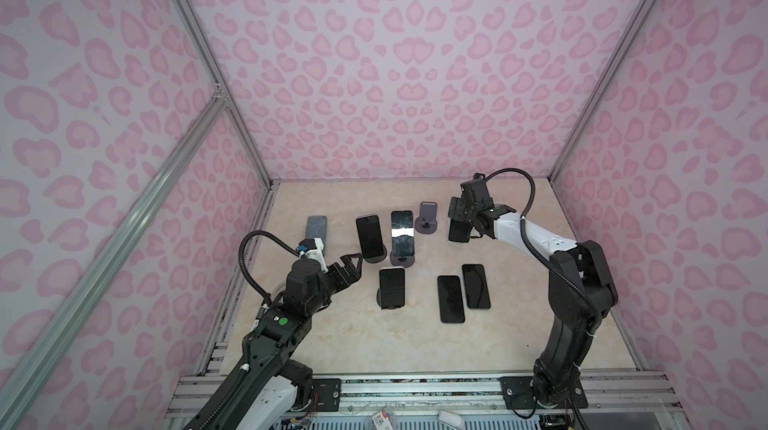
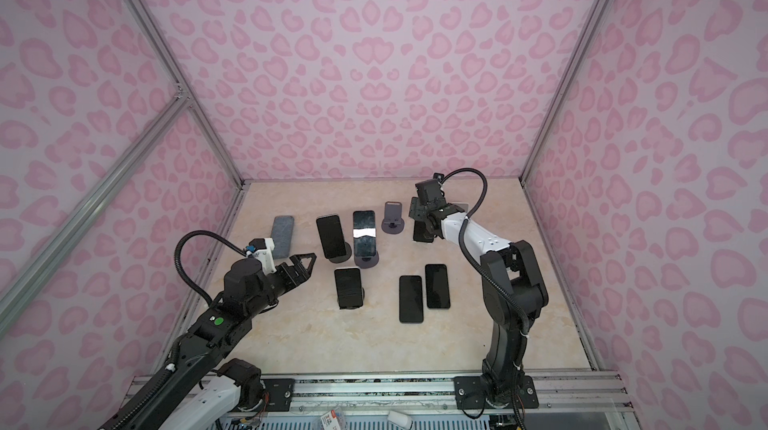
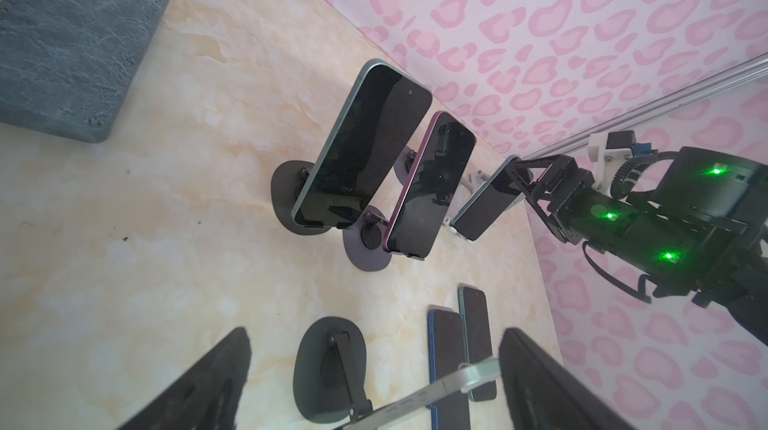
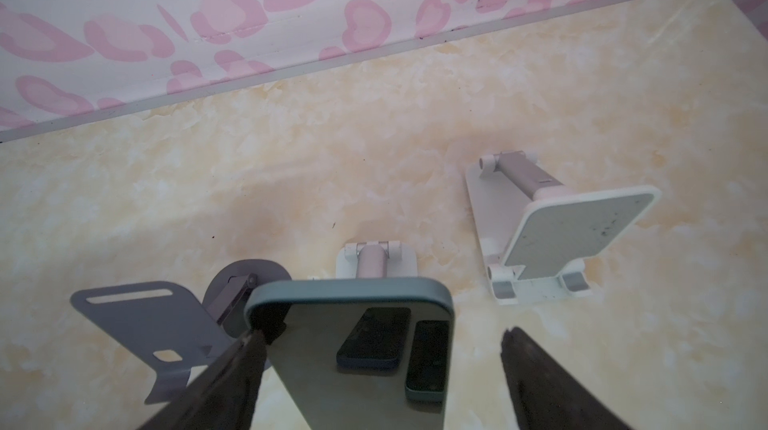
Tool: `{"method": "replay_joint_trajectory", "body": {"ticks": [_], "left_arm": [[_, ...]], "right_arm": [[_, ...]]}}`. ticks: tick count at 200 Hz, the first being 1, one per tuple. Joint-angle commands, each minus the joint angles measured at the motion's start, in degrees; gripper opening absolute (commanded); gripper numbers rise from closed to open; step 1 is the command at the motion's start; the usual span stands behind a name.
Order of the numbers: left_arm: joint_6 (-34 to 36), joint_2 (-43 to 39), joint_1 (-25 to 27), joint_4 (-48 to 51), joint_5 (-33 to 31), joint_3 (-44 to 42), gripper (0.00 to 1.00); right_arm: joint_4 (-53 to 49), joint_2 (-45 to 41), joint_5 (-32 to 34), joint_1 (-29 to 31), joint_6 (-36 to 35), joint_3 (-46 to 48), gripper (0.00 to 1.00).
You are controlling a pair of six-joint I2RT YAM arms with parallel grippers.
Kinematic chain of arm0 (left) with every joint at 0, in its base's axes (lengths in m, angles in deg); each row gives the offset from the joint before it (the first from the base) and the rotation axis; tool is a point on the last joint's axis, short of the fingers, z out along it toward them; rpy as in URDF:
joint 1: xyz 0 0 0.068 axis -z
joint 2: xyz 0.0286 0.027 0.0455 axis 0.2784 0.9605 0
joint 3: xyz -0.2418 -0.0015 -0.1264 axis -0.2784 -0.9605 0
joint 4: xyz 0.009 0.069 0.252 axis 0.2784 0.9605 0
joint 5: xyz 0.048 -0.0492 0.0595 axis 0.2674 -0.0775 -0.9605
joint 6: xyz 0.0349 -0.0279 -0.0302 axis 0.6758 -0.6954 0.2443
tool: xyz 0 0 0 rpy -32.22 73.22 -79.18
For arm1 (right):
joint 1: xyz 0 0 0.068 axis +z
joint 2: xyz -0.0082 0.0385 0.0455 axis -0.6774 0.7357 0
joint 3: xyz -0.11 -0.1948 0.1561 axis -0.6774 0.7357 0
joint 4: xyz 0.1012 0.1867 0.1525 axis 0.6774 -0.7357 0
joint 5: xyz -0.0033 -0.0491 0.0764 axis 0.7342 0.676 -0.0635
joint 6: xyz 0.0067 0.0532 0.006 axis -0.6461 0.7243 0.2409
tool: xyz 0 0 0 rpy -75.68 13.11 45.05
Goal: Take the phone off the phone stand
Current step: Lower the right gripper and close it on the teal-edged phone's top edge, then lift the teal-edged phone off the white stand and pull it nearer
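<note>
A teal-edged phone [image 4: 361,365] leans on a white phone stand [image 4: 376,261] at the back right of the table, seen in both top views [image 1: 457,231] [image 2: 422,231]. My right gripper [image 4: 382,334] straddles its upper end, open. One finger [image 4: 245,357] touches a phone edge; the other finger [image 4: 536,365] stands clear of it with a gap. My left gripper [image 1: 355,266] [image 3: 376,332] hangs open at the front left, holding nothing. Ahead of it a dark phone [image 1: 391,287] sits on a black stand [image 3: 328,369].
Two more phones on round-based stands [image 1: 369,236] [image 1: 402,232] stand mid-table. An empty purple stand [image 1: 428,218] is just left of my right gripper, an empty white stand [image 4: 569,232] to its other side. Two phones [image 1: 451,299] [image 1: 476,286] lie flat. A grey pad [image 1: 316,228] lies back left.
</note>
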Motion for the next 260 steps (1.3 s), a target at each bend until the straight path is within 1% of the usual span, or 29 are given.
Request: {"method": "replay_joint_trajectory", "body": {"ticks": [1,59,95,119,156,166,193,216,260], "left_arm": [[-0.11,0.49,-0.02,-2.22,1.1,-0.02,0.96],[-0.12,0.41,-0.03,-3.29,0.52,-0.37,0.96],[-0.1,0.52,-0.03,-3.31,0.65,-0.73,0.96],[-0.13,0.24,-0.03,-3.49,0.7,-0.82,0.96],[-0.28,0.1,-0.03,-3.63,0.61,-0.98,0.96],[-0.22,0.23,0.0,-3.62,0.65,-0.93,0.96],[-0.14,0.5,-0.02,-3.57,0.82,-0.9,0.96],[0.08,0.97,-0.03,-4.2,0.64,-0.92,0.96],[0.78,2.51,-0.03,-4.25,1.02,-0.23,0.96]], "right_arm": [[0.89,1.06,-0.71,0.01,-0.21,0.49,0.89],[1.6,0.34,-3.02,-0.02,-0.85,1.98,0.89],[3.44,-1.28,-4.31,0.32,-0.3,4.9,0.9],[4.16,-1.06,-2.87,0.78,0.32,5.6,0.94],[3.94,2.72,-1.23,1.37,2.41,2.73,0.94],[4.19,3.15,-0.28,1.61,2.8,2.43,0.92],[4.05,3.28,4.3,1.99,4.23,2.77,0.85],[4.51,3.66,7.12,1.99,4.58,3.11,0.83],[5.75,3.98,5.05,1.99,2.79,3.33,0.74]]}}
